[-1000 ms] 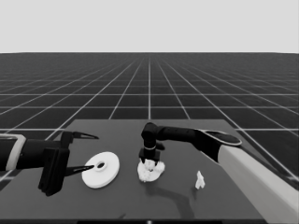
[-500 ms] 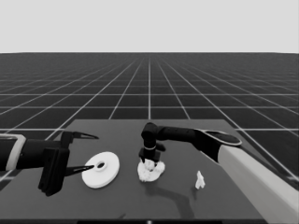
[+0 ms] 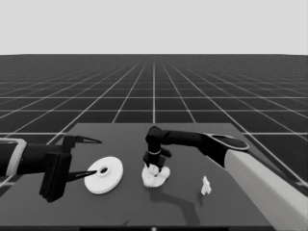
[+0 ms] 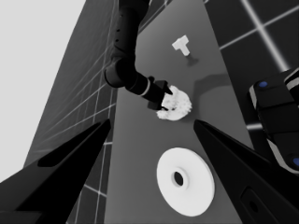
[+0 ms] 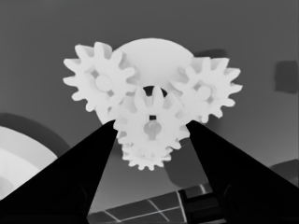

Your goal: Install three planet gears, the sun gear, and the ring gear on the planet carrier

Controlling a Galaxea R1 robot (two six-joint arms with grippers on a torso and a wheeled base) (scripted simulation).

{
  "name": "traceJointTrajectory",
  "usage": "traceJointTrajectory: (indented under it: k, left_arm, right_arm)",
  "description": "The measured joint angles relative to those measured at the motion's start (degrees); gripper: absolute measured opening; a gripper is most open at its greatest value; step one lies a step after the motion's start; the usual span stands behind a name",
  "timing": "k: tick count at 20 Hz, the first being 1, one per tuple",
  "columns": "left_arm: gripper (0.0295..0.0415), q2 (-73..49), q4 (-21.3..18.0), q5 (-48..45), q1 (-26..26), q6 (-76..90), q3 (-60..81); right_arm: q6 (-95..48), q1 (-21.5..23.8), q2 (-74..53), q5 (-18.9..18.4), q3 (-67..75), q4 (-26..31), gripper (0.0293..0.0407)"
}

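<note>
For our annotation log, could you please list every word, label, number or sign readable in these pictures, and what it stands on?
None: no text can be read anywhere.
The larger round part, the gears between the right gripper fingers, the thin white piece and the table are all blank.

Gears (image 5: 152,123) sit on the smaller round part (image 3: 155,177), larger round part (image 3: 104,174) leftward.
</note>
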Motion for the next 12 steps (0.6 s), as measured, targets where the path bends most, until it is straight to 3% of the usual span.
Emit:
traceJointTrajectory:
  k: [12]
  left_arm:
    - [0.0385, 0.0, 0.0, 0.0, 0.0, 0.0, 0.0]
  right_arm:
    - [7.2, 0.0, 0.0, 0.0, 0.0, 0.0, 0.0310]
